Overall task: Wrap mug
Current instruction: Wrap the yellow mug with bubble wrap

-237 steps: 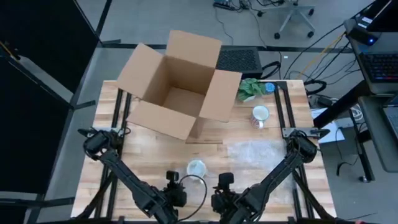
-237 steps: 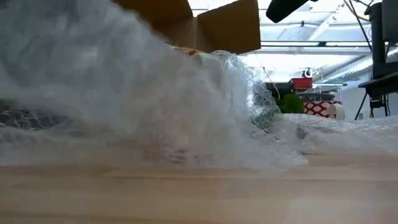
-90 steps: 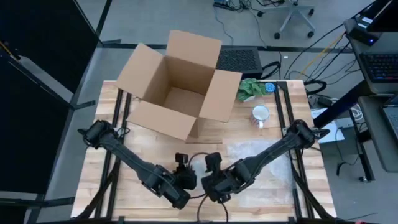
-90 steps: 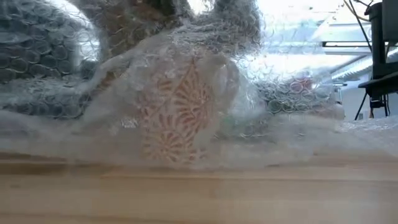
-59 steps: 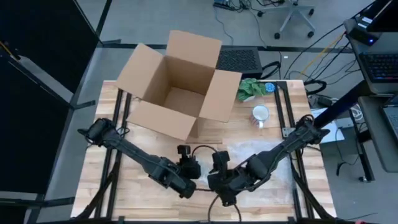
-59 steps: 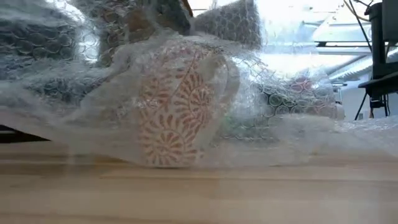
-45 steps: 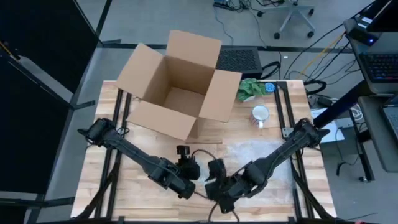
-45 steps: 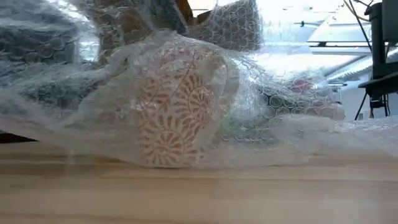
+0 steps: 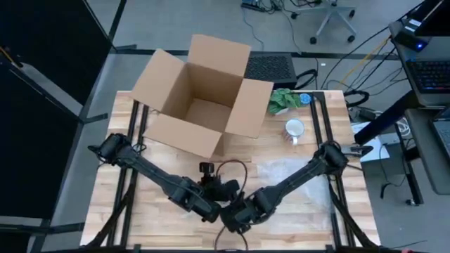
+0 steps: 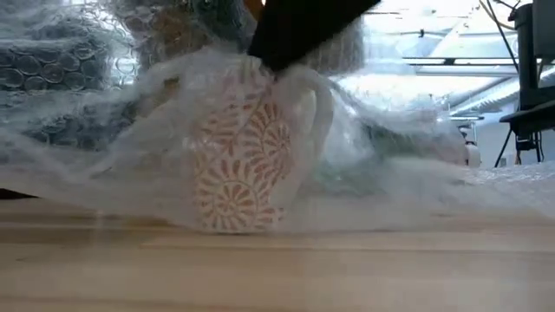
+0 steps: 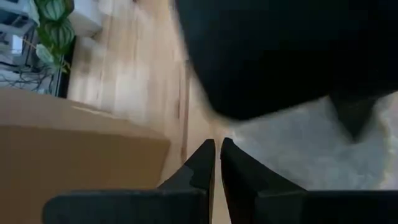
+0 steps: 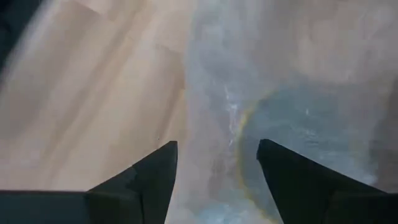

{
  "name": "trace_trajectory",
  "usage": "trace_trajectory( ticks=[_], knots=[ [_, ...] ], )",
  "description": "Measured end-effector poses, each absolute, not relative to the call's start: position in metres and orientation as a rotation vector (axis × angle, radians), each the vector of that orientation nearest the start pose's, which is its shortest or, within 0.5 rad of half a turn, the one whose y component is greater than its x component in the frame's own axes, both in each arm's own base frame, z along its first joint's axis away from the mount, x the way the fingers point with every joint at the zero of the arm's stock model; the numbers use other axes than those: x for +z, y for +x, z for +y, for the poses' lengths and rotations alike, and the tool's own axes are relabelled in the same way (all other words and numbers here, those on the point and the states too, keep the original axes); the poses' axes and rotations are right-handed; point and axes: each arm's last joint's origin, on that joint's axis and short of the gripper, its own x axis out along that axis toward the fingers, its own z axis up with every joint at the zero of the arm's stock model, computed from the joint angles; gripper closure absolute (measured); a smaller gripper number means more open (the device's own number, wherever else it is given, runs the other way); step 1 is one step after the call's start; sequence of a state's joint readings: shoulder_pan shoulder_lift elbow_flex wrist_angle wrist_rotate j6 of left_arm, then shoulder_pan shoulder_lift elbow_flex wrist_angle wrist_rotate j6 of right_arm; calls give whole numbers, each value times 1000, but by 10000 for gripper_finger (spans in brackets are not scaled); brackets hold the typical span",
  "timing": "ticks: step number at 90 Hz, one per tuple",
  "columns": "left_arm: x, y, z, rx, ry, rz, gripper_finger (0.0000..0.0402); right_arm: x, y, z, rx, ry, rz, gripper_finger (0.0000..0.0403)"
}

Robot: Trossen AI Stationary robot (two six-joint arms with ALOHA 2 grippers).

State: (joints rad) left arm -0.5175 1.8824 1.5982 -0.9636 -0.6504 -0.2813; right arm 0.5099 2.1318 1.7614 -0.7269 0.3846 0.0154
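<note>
High view: wooden table [image 9: 169, 165] bears open box [image 9: 200, 98]; left gripper [image 11: 216, 149] closed empty, right gripper [image 12: 217, 155] spread.

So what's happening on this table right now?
Two dark arms are wrapping a white mug with a red leaf pattern in clear bubble wrap near the front of the wooden table. The mug stands upright under the wrap. The left gripper has its fingers shut beside it; the right gripper is open above the mug's rim. An open cardboard box and a second white mug wait farther back.
</note>
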Motion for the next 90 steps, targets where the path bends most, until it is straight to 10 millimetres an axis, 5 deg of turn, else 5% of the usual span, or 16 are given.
trace_trajectory(
  ticks=[24,41,70,90],
  knots=[
    [264,338,-176,144,384,1062,377,194,409,211,195,-408,1026,188],
    [290,326,-176,113,381,1049,336,188,413,208,200,-422,1038,188],
    [351,262,-160,139,215,960,297,188,413,206,222,-408,1050,188],
    [334,222,-168,41,61,788,297,188,413,206,224,-402,1046,188]
  ],
)
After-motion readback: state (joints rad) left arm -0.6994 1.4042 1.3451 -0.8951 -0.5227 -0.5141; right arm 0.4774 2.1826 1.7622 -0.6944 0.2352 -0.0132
